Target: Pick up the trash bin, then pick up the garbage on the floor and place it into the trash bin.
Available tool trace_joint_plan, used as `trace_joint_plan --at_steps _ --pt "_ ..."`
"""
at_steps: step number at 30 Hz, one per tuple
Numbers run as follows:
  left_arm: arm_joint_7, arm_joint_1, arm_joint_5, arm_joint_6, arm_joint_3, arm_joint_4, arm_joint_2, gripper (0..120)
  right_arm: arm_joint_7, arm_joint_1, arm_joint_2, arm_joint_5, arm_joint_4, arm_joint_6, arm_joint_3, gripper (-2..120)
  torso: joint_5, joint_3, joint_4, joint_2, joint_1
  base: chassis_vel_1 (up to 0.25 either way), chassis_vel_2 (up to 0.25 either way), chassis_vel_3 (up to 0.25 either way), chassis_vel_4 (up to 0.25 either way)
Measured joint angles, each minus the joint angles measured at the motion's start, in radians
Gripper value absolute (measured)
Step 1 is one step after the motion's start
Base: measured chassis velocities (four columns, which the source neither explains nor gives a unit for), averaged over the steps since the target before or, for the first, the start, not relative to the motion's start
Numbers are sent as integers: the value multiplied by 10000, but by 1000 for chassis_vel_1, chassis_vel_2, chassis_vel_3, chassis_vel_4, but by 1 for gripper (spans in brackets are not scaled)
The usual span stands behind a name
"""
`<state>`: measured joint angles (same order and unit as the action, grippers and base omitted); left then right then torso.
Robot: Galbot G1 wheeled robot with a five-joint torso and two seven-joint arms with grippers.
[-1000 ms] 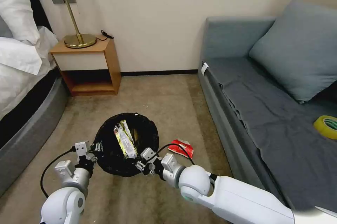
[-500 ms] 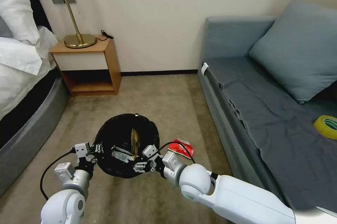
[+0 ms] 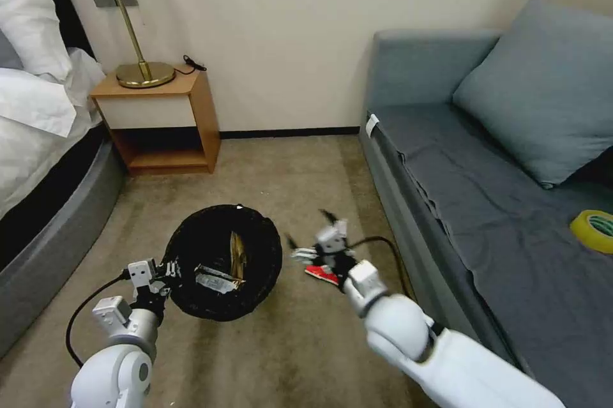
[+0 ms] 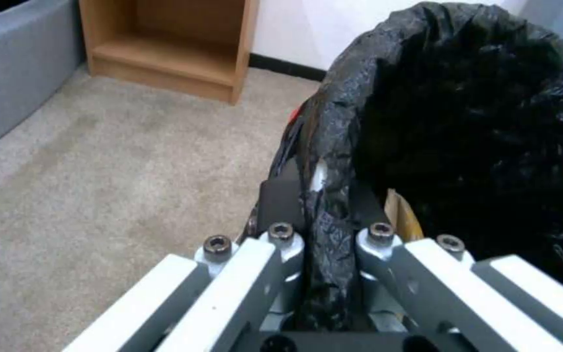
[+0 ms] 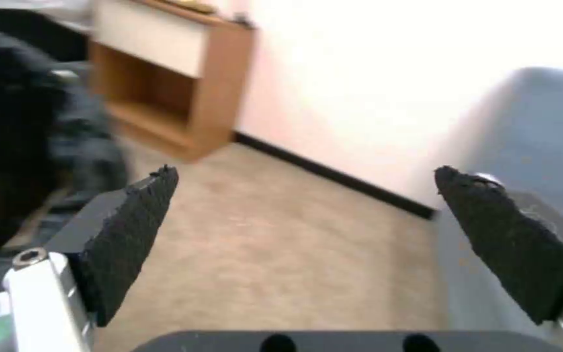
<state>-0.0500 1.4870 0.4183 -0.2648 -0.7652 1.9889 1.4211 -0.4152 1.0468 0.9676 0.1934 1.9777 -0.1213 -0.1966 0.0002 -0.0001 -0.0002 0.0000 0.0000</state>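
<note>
Left gripper [image 3: 167,272] is clamped on the near rim of the trash bin [image 3: 220,261], one finger inside the black liner [image 4: 464,122] and one outside, holding the bin over the carpet [image 3: 281,184]. Inside the bin, just beyond that grip, lie a silvery wrapper [image 3: 214,280] and a brown-gold wrapper [image 3: 237,253]. Right gripper [image 3: 310,235] hangs beside the bin on its sofa [image 3: 485,204] side, jaws spread wide and empty, with the flat red packet [image 3: 322,274] on the floor just beneath its wrist.

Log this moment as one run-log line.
left gripper: shut on trash bin rim | right gripper: open above red packet | wrappers: in bin
</note>
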Motion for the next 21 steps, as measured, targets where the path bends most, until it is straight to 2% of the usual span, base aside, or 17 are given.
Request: trace_joint_plan --at_steps 6,9,12,14,21 --pt "24 129 -163 124 -8 43 59 4 -167 1673 271 -557 800 233 1478 100 -2 0 3 0 0 0 0 0 0" --pt "30 178 -175 148 -60 134 99 4 39 3028 630 -935 1467 404 2498 100 -2 0 0 1 0 0 0 0 0" --pt "42 178 -178 149 -79 154 101 4 131 3461 797 -1128 1655 487 2804 100 -2 -1 2 1 0 0 0 0 0" --pt "61 157 -171 149 -118 231 72 4 514 4617 1342 -1717 2032 800 3462 100 -2 -1 0 1 -1 0 0 0 0" --pt "67 153 -150 135 -123 235 13 4 739 4996 1654 -1858 2119 1168 3631 100 -2 -1 2 1 -1 0 0 0 0"
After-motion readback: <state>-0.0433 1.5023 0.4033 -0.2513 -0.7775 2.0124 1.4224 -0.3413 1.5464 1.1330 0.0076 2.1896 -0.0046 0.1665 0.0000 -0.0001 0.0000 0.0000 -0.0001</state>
